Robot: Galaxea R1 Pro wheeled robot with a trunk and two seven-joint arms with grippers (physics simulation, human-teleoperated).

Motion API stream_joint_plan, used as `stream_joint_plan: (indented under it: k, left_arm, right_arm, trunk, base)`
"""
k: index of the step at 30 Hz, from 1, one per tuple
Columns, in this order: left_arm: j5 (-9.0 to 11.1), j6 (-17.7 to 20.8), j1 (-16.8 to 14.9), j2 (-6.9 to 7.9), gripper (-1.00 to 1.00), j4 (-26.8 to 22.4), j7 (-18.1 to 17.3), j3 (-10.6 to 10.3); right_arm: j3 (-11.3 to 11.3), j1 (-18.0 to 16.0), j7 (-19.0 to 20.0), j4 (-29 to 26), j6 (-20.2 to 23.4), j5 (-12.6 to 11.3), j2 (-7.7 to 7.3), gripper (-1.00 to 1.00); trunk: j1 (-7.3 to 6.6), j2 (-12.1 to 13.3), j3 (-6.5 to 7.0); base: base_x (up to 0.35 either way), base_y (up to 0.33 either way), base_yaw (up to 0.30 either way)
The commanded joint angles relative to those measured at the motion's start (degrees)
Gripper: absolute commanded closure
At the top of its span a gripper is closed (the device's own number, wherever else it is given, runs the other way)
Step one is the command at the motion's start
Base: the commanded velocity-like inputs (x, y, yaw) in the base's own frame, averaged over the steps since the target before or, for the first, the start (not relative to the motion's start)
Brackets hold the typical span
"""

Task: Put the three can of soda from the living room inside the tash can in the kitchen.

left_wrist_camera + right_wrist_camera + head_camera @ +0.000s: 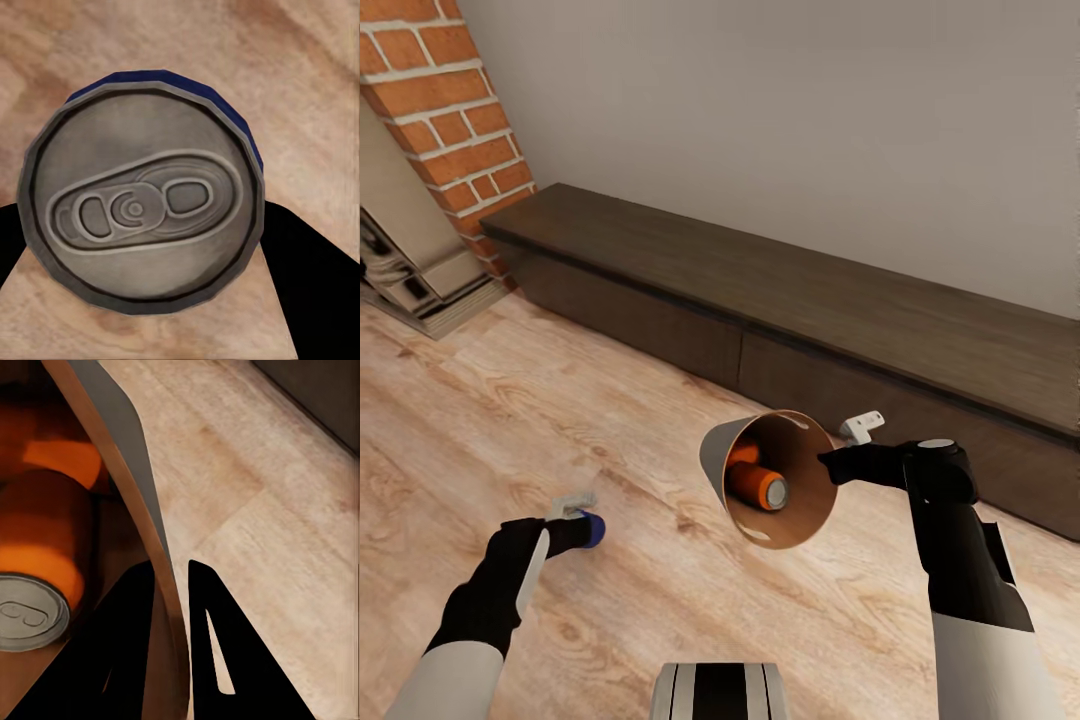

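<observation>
Living-room scene on a warm wood-plank floor (pixel 510 420), with a long low dark cabinet (pixel 810 300) along a pale wall and a red brick fireplace corner (pixel 450 120) beyond it. The right gripper (pixel 828 462) pinches the rim of a small round tapered grey bin with a brown inside (pixel 785 520), held in the air and tipped so its mouth faces the camera; the right wrist view shows one black finger (pixel 124 652) inside the wall and one outside. Two bright orange drink cans with grey metal tops (pixel 758 486) lie inside, one in front of the other. The left gripper (pixel 585 520) is clamped on a blue-sided can with a grey metal top (pixel 142 199), held low over the floor and well apart from the bin. The step in hand appears to be loading this last can; the next move probably calls for bringing can and bin mouth together and letting go only once the can is past the rim, then carrying the bin to the kitchen. The rear orange can is mostly hidden behind the front one, the blue can's body barely shows past its lid, and the left fingers are cut off at the frame edges.
</observation>
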Motion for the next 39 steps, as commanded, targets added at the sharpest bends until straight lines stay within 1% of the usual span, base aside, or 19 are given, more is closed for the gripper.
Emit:
stream_joint_plan:
  k: [1,2,5,8,9,10,13,15,18,22,26,28,30,33,34,35,36,37,39]
  left_arm:
    - [0.0,0.3,0.0,0.04,1.00,-1.0,-0.8,0.0]
    - [0.1,0.5,0.0,0.04,1.00,-1.7,-1.3,0.0]
    - [0.3,2.9,0.1,0.04,1.00,-7.5,-4.2,0.0]
    - [0.4,6.2,0.2,0.08,1.00,-14.7,-7.5,0.1]
    - [0.4,7.0,0.3,0.09,1.00,-16.1,-8.2,0.1]
    - [0.5,8.5,0.5,0.10,1.00,-19.0,-9.8,0.1]
    - [0.5,11.7,0.8,0.11,1.00,-24.1,-13.1,0.3]
    - [0.5,14.7,0.9,0.15,1.00,-27.5,-16.8,0.4]
    - [0.5,16.3,0.9,0.20,1.00,-29.5,-19.6,0.5]
    - [0.5,16.3,0.9,0.34,1.00,-31.1,-22.7,0.6]
    - [0.5,16.3,1.0,0.64,1.00,-31.9,-26.6,0.6]
    - [0.5,16.3,1.0,1.50,1.00,-32.1,-28.7,0.6]
    - [0.5,16.3,1.0,2.80,1.00,-32.2,-32.5,0.6]
    - [0.6,16.3,1.0,3.30,1.00,-32.1,-35.5,0.6]
    - [0.7,16.3,1.0,3.58,1.00,-32.2,-40.7,0.6]
    - [0.7,16.3,1.0,3.66,1.00,-32.2,-41.9,0.6]
    - [0.6,16.3,1.0,3.78,1.00,-32.2,-44.2,0.6]
    - [0.5,16.3,1.0,3.93,1.00,-32.2,-48.6,0.6]
    - [0.5,16.3,0.9,3.99,1.00,-32.1,-50.6,0.5]
  right_arm:
    - [0.0,0.0,0.2,0.0,0.7,-1.2,0.00,1.00]
    - [0.0,0.0,0.3,0.1,0.8,-1.2,0.00,1.00]
    - [0.0,-0.1,0.2,0.3,1.7,-1.3,-0.01,1.00]
    - [0.0,-0.1,0.3,0.5,4.5,-1.3,-0.01,1.00]
    - [0.0,-0.1,0.3,0.6,4.7,-1.3,-0.01,1.00]
    - [0.0,-0.2,0.3,0.6,4.7,-1.3,-0.01,1.00]
    - [0.0,-0.2,0.3,0.7,4.7,-1.4,-0.01,1.00]
    - [0.1,-0.3,0.3,1.1,4.7,-1.4,-0.01,1.00]
    - [0.0,-0.4,0.3,2.5,4.7,-1.4,-0.04,1.00]
    - [-0.1,-0.7,0.3,5.7,4.7,-1.4,-0.33,1.00]
    - [-0.1,-1.6,1.0,8.8,4.7,-1.4,-1.73,1.00]
    - [-0.2,-2.0,2.5,9.6,4.7,-1.4,-2.67,1.00]
    - [-0.2,-2.2,4.9,10.2,4.7,-1.4,-4.11,1.00]
    - [-0.3,-2.3,5.8,10.4,4.7,-1.4,-4.74,1.00]
    - [-0.4,-2.4,6.1,10.5,4.7,-1.4,-5.37,1.00]
    - [-0.4,-2.4,6.1,10.6,4.7,-1.4,-5.47,1.00]
    - [-0.4,-2.4,6.2,10.7,4.7,-1.4,-5.63,1.00]
    - [-0.4,-2.4,6.2,10.9,4.7,-1.4,-6.05,1.00]
    - [-0.4,-2.4,6.2,11.0,4.7,-1.4,-6.41,1.00]
  trunk:
    - [-0.03,0.0,0.23]
    - [-0.05,0.0,0.45]
    - [-0.13,0.1,1.12]
    - [-0.21,0.1,1.78]
    - [-0.23,0.1,2.00]
    - [-0.26,0.1,2.22]
    - [-0.34,0.2,2.89]
    - [-0.39,0.2,3.33]
    - [-0.46,0.2,4.00]
    - [-0.57,0.3,4.88]
    - [-0.67,0.3,5.77]
    - [-0.72,0.4,6.21]
    - [-0.77,0.4,6.66]
    - [-0.85,0.4,7.32]
    - [-0.88,0.5,7.54]
    - [-0.90,0.5,7.76]
    - [-0.93,0.5,7.98]
    - [-0.95,0.5,8.21]
    - [-1.01,0.5,8.65]
  base:
    - [0.000,0.000,0.000]
    - [0.000,0.000,0.000]
    - [0.000,0.000,0.000]
    - [0.000,0.000,0.000]
    - [0.000,0.000,0.000]
    - [0.000,0.000,0.000]
    - [0.000,0.000,0.000]
    - [0.000,0.000,0.000]
    - [0.000,0.000,0.000]
    - [0.000,0.000,0.000]
    - [0.000,0.000,0.000]
    - [0.000,0.000,0.000]
    - [0.000,0.000,0.000]
    - [0.000,0.000,0.000]
    - [0.000,0.000,0.000]
    - [0.000,0.000,0.000]
    - [0.000,0.000,0.000]
    - [0.000,0.000,0.000]
    - [0.000,0.000,0.000]
